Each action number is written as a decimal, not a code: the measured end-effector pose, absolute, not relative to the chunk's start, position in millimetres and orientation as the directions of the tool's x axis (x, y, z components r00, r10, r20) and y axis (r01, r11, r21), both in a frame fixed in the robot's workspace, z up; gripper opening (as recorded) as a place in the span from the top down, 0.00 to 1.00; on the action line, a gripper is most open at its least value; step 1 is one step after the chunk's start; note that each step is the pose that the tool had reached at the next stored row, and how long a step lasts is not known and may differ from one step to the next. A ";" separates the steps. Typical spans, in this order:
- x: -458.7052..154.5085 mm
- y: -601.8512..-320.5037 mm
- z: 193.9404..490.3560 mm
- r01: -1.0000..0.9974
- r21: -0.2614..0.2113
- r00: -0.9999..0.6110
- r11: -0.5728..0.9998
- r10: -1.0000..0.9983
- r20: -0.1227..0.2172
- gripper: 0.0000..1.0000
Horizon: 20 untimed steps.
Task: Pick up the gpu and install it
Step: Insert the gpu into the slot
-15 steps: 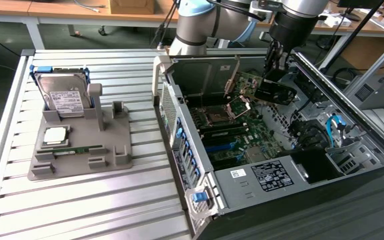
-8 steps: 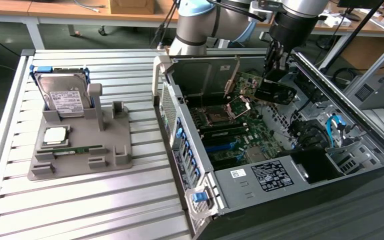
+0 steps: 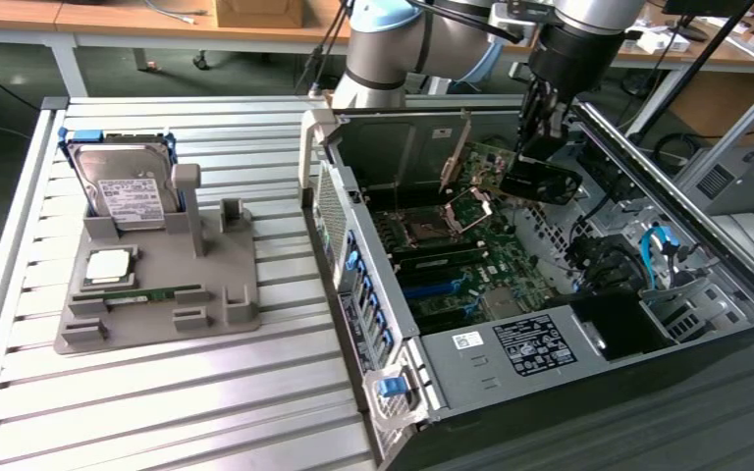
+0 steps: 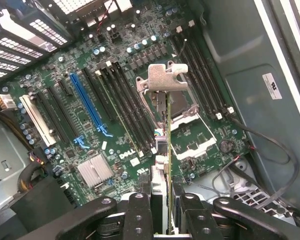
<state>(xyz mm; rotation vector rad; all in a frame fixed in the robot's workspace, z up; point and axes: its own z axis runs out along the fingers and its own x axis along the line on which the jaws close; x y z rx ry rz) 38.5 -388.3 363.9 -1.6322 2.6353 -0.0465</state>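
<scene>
The gpu (image 4: pixel 168 135) hangs edge-on inside the open computer case (image 3: pixel 509 353), its silver bracket (image 4: pixel 166 77) at the far end from the wrist. It is above the motherboard (image 4: pixel 90 125), over the processor socket's side of the board, away from the row of expansion slots that includes the long blue slot (image 4: pixel 87 102), and I cannot tell whether it touches the board. The end effector (image 4: pixel 166 207) pinches the card's near end between its two black fingers (image 4: pixel 139 212). Well apart on the slatted tabletop (image 3: pixel 154 412), at the exterior view's left, a grey holder (image 3: pixel 154 314) carries a hard drive (image 3: pixel 129 191).
</scene>
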 end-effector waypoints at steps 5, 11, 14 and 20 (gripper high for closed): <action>38.5 -388.3 364.0 -0.901 -0.048 -0.431 0.432 -0.902 -0.019 0.73; 38.5 -388.3 363.9 -0.907 -0.048 -0.417 0.418 -0.909 -0.018 0.73; 38.5 -388.3 363.9 -0.911 -0.048 -0.408 0.409 -0.913 -0.017 0.73; 38.5 -388.3 363.9 -0.918 -0.049 -0.392 0.393 -0.920 -0.016 0.73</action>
